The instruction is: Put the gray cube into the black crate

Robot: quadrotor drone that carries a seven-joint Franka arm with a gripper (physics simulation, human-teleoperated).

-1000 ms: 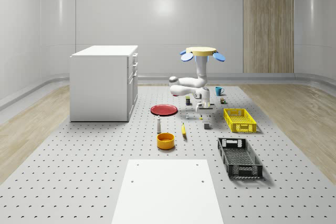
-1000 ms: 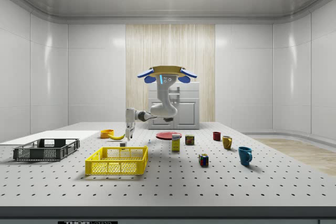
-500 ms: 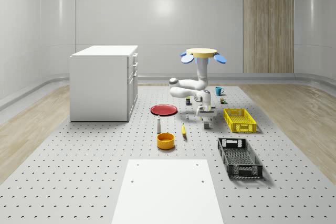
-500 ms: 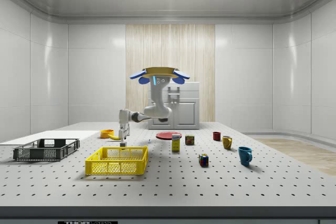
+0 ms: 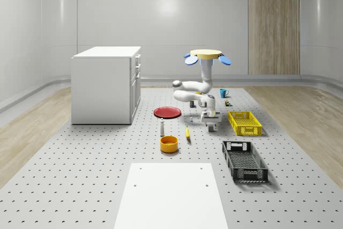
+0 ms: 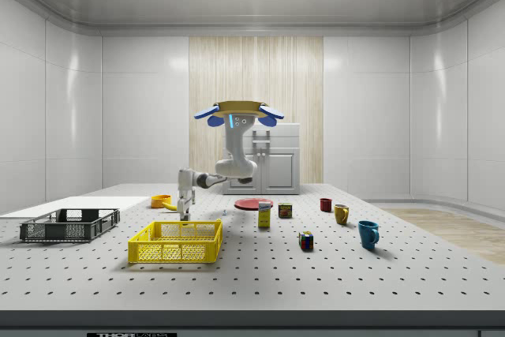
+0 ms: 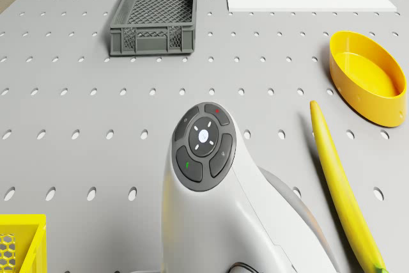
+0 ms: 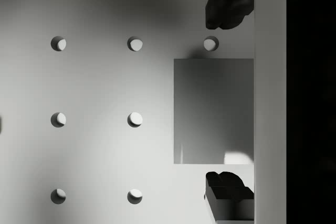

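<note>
A gray perforated table (image 5: 80, 170) is seen carrying a white cabinet (image 5: 106, 84), a white sheet (image 5: 171, 194), a black crate (image 5: 244, 160), a yellow crate (image 5: 244, 122), a red plate (image 5: 168, 112), a yellow bowl (image 5: 169, 143) and a banana (image 5: 187, 132). A gray cube (image 8: 213, 110) is seen lying on it. Mugs (image 6: 368, 234) and small boxes (image 6: 265, 215) are set farther back.

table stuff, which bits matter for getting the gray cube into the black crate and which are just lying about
Part of the job:
gray cube, between the fingertips
black crate
gripper, open and straddling the cube; the drone hovers over the table

Just lying about:
yellow crate
yellow bowl
banana
red plate
blue mug
</note>
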